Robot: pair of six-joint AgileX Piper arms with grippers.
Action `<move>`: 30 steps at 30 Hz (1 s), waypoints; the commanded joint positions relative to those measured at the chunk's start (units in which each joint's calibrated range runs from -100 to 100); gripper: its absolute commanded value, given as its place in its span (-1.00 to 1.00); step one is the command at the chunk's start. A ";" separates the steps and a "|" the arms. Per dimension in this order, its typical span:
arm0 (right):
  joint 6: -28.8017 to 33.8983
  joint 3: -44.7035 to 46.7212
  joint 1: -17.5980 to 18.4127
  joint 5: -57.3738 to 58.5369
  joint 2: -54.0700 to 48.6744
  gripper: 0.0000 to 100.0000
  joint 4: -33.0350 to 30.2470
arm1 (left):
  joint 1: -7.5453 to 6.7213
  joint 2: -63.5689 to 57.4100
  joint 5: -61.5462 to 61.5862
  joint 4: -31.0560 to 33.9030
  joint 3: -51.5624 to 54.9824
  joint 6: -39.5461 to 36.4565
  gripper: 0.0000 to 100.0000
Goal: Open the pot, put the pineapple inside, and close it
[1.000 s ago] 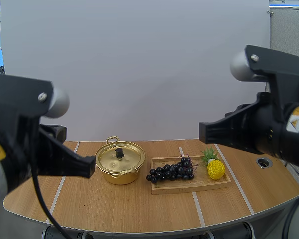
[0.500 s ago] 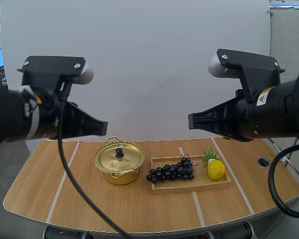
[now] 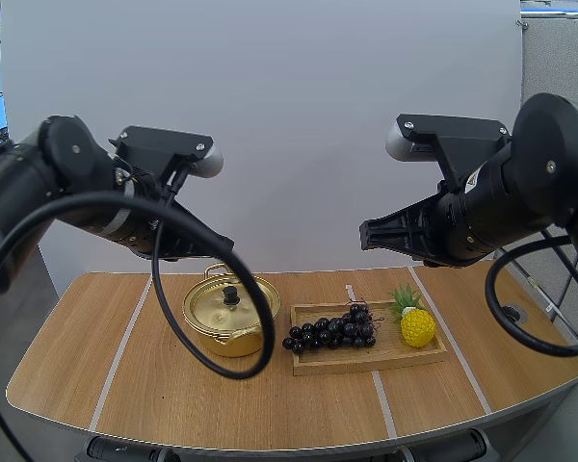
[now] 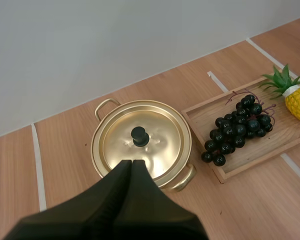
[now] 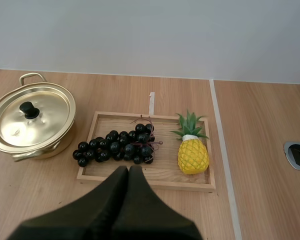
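Left gripper [image 4: 131, 163] is seen clenched on nothing above the gold pot [image 4: 97, 150], whose lid [image 4: 157, 134] is seated. Right gripper [image 5: 128, 169] is clenched, empty, over the wooden tray [image 5: 155, 178]. The pineapple [image 5: 193, 155] is laid on the tray beside the grapes [image 5: 117, 145].

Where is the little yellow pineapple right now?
In the high view, the pineapple lies at the right end of the wooden tray, beside the grapes; the pot stands farther left.
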 commanded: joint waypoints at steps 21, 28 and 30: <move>0.23 3.03 -0.23 0.00 0.56 1.00 -1.34 | 0.08 8.40 -4.73 -3.05 -0.28 2.57 -0.93; 0.23 3.03 -0.23 0.00 0.56 1.00 -1.34 | 0.08 8.40 -5.88 -3.04 -0.28 2.57 -0.93; 0.23 3.03 -0.23 0.00 0.56 1.00 -1.34 | 0.08 8.40 -6.25 -3.04 -0.28 2.57 -0.93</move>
